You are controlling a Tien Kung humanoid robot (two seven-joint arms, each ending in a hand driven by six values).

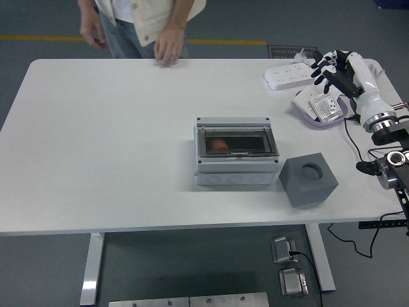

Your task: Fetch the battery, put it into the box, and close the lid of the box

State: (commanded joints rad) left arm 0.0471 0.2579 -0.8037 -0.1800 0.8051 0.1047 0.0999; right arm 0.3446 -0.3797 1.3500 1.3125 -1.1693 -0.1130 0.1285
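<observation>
No brand is readable anywhere; the print on the small packet is too fine to make out.

The white table point(96, 160) is smooth and matte with rounded corners. At its centre sits the grey plastic box point(236, 153), rectangular, with its tinted see-through lid point(237, 142) shut flat; an orange-red shape, apparently the battery point(218, 144), shows through the lid at the box's 9 o'clock side. Just beside the box at 4 o'clock stands a grey block point(308, 180) with a round recess on top.

A person point(144, 25) stands at 11 o'clock, one hand point(169, 48) resting at the table's far edge.

The right hand point(335, 66), white with black fingers, hangs at 2 o'clock over a shallow dish point(305, 105), fingers loosely spread and holding nothing. A white power strip point(287, 76) lies just beside it. The dish holds the packet point(326, 107).
</observation>
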